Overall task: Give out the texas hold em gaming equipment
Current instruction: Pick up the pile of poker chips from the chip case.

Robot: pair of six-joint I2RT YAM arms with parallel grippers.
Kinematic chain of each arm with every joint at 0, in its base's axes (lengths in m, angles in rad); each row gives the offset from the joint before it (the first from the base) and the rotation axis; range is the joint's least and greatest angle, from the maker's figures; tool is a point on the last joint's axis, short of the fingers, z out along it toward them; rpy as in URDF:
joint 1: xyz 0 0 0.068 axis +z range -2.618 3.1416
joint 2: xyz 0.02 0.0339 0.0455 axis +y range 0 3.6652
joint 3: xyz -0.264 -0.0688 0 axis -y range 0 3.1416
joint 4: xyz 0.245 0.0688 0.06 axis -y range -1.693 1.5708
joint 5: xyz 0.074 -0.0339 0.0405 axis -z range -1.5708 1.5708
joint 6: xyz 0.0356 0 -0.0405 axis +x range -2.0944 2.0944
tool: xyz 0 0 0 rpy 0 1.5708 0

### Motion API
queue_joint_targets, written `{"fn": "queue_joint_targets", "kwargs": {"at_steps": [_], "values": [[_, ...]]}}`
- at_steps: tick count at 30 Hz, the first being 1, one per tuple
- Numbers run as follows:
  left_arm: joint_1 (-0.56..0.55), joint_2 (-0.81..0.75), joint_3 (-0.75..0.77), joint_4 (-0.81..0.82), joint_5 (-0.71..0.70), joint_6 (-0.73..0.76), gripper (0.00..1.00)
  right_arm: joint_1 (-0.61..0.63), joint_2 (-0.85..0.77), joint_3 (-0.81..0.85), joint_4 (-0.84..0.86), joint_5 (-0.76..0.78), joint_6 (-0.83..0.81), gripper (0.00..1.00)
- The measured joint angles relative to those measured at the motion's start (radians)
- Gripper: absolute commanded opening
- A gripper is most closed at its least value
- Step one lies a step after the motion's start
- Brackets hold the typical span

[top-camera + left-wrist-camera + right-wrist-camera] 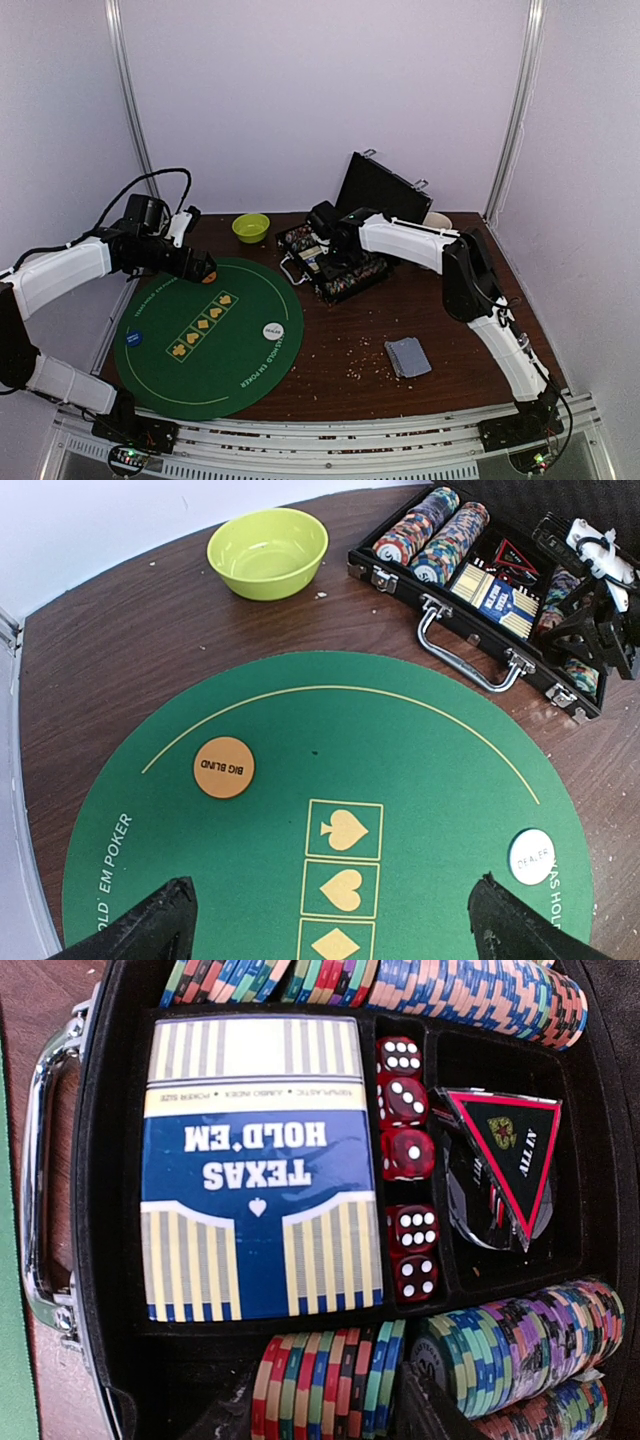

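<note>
An open black case [335, 262] holds rows of multicoloured poker chips [330, 1380], a blue Texas Hold'em card box [260, 1170] and red dice [408, 1170]. My right gripper [325, 1415] reaches into the case, its fingers shut on a short row of chips. A grey-blue stack of playing cards [408, 357] lies on the table to the right. The white dealer disc [531, 856] and an orange big blind disc [223, 767] lie on the green mat [420, 770]. My left gripper [335, 930] hovers open over the mat, holding nothing.
A lime-green bowl [268, 552] stands behind the mat, left of the case. A small blue disc [133, 337] lies at the mat's left edge. The case lid [380, 188] stands up at the back. Crumbs dot the brown table near the cards.
</note>
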Motion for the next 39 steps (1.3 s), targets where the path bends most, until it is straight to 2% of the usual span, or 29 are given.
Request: {"fn": "queue_joint_targets", "kwargs": {"at_steps": [3,7,11,14,24,33,36,39], "values": [[0.000,0.000,0.000,0.000,0.000,0.000,0.98,-0.006,0.000,0.000,0.000,-0.018,-0.009,0.45],[0.000,0.000,0.000,0.000,0.000,0.000,0.98,-0.015,0.010,0.000,0.003,-0.002,-0.002,0.38],[0.000,0.000,0.000,0.000,0.000,0.000,0.98,-0.023,0.015,0.003,0.005,0.013,0.010,0.21],[0.000,0.000,0.000,0.000,0.000,0.000,0.98,-0.022,0.016,0.006,0.003,0.011,0.011,0.00],[0.000,0.000,0.002,0.000,0.011,0.004,0.98,-0.033,-0.012,0.004,0.003,-0.066,0.052,0.00],[-0.010,-0.030,0.014,0.006,0.060,0.027,0.95,-0.033,-0.191,-0.003,0.014,-0.206,0.119,0.00],[-0.039,-0.048,0.018,0.009,0.079,0.053,0.94,-0.033,-0.246,-0.015,0.019,-0.269,0.146,0.00],[-0.127,-0.060,0.033,0.009,0.084,0.114,0.96,-0.033,-0.298,-0.054,0.029,-0.353,0.177,0.00]]}}
